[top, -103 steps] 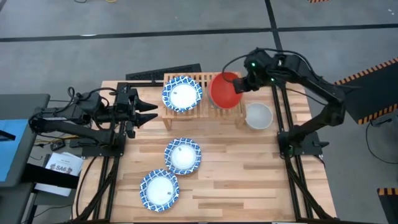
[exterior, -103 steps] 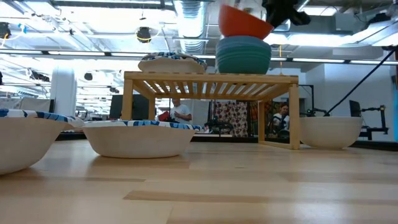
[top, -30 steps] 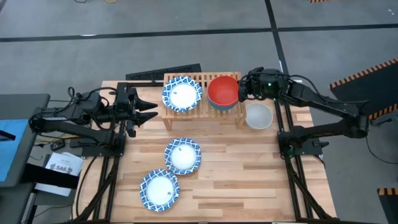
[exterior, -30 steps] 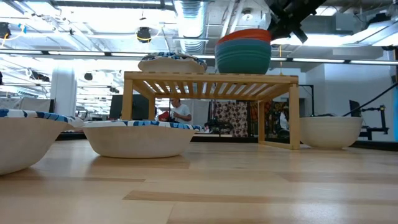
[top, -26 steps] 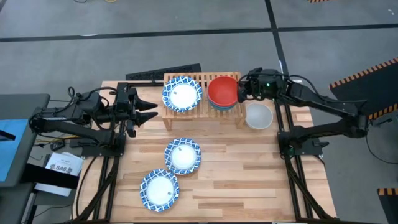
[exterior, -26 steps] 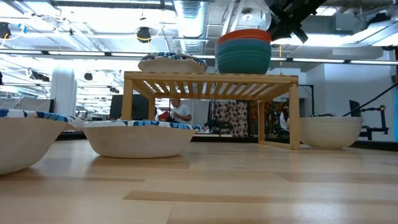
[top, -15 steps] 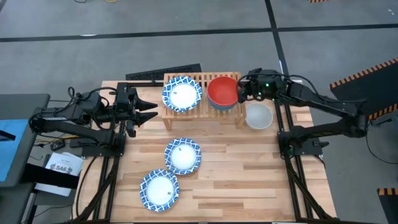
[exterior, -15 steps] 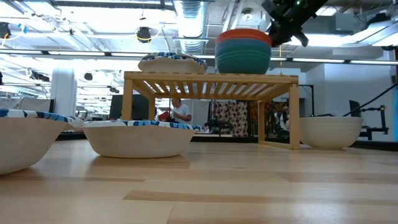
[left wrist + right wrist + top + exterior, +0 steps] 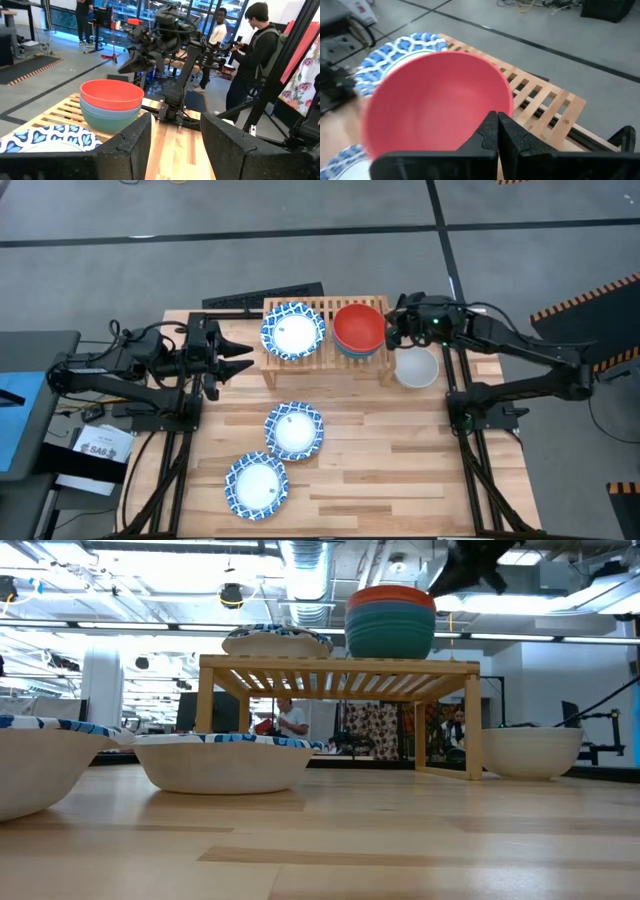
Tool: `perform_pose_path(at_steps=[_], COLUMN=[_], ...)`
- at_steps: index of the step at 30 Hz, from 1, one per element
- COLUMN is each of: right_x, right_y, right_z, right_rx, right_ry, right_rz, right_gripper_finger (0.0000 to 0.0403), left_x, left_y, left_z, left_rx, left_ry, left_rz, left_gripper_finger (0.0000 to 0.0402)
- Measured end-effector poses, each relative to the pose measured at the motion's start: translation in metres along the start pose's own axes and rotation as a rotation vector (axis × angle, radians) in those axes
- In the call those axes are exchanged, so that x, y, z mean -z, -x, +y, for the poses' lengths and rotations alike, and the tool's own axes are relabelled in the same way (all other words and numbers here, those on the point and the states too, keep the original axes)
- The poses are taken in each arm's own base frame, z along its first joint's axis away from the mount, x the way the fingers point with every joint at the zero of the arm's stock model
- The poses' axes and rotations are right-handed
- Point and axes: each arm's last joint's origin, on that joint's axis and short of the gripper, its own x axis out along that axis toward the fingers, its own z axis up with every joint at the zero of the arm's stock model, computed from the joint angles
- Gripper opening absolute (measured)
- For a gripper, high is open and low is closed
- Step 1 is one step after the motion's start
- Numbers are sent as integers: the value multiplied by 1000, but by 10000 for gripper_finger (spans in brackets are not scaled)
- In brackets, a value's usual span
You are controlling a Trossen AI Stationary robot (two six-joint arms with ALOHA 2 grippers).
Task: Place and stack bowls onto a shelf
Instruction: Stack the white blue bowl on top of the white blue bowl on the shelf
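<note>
The light-wood shelf [image 9: 328, 352] [image 9: 340, 665] stands at the table's far edge. On its right half sits a stack with the red bowl [image 9: 359, 326] [image 9: 435, 105] on top, over a blue and a green bowl [image 9: 390, 635] [image 9: 111, 105]. A blue-and-white patterned bowl [image 9: 293, 330] rests on its left half. Two more patterned bowls [image 9: 293, 430] [image 9: 256, 485] and a white bowl [image 9: 416, 366] sit on the table. My right gripper [image 9: 391, 330] [image 9: 440, 585] [image 9: 497, 120] is shut, just right of and above the red bowl's rim, apart from it. My left gripper [image 9: 243, 361] [image 9: 172, 135] waits open, left of the shelf.
A dark flat object [image 9: 262, 298] lies at the table's far edge behind the shelf. The white bowl stands close under my right arm, beside the shelf's right leg. People stand in the room beyond the table [image 9: 252, 55]. Bare planks [image 9: 400, 460] lie toward the near right.
My right gripper has stayed close by the red bowl's right rim, turning and dipping a little. The red bowl, slightly tilted a second ago, now sits level on the blue-and-green stack.
</note>
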Motion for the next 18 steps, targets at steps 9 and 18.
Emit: perform_pose_path(at_steps=[9, 18], right_x=[-11, -7], right_y=[51, 69], right_z=[5, 6], right_rx=[-108, -175], right_ry=[18, -81], right_rz=[-26, -16], right_gripper_finger=[42, 47], left_x=[0, 3], left_y=[1, -4], left_z=[1, -1], left_rx=[-16, -27], left_ry=[-46, -4], left_rz=[-5, 11], left_gripper_finger=[155, 155])
